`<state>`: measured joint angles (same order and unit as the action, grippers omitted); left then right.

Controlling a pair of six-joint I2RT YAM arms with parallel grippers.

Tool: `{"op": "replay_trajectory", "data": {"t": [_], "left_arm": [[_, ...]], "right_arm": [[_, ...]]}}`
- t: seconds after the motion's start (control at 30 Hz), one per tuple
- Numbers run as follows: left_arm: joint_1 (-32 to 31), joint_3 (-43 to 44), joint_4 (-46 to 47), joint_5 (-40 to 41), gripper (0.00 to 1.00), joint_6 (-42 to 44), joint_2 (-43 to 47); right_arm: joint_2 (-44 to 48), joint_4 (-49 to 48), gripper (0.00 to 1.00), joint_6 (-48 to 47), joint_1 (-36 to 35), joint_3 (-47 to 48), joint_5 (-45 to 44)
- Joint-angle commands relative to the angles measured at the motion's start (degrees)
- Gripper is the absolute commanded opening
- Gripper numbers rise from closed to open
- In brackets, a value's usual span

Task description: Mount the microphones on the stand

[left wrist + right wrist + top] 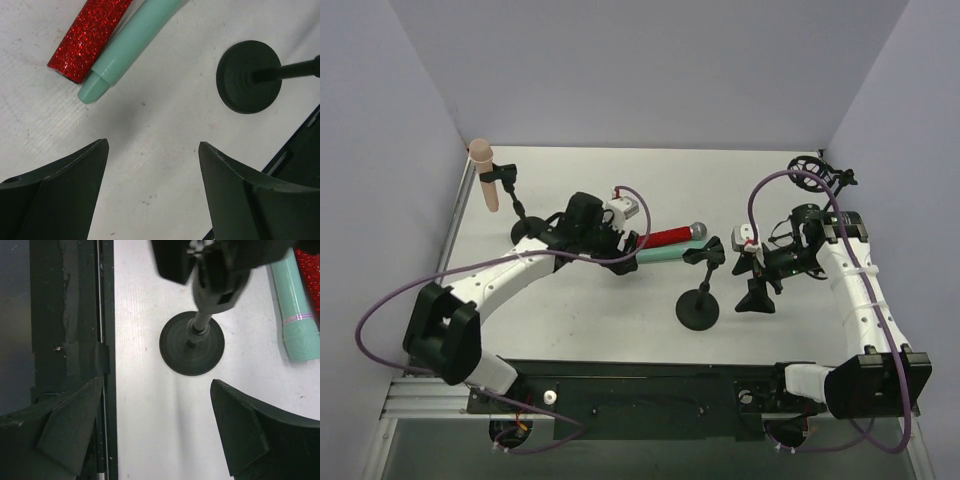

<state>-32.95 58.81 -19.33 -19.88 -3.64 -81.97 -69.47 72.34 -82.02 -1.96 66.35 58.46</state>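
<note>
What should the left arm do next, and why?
Probably ease the left gripper forward until it straddles the mint green microphone handle. Its jaws are open and empty, the handle's end lies just ahead on the table beside the red microphone, and the nearby stand holds no microphone.

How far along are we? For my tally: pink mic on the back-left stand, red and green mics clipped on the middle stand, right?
No. The red mic and green mic lie on the table beside the middle stand, not clipped on it; the top view shows this. The pink mic is on the back-left stand.
</note>
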Motion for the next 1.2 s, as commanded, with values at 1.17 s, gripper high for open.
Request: {"op": "replay_trajectory", "data": {"t": [1.17], "left_arm": [[-7.3, 37.4, -12.4, -4.1, 0.73, 28.2, -35.7]], "right_arm": [[-6.2, 17.6, 0.85, -5.0, 3.5, 4.0, 3.2]]}}
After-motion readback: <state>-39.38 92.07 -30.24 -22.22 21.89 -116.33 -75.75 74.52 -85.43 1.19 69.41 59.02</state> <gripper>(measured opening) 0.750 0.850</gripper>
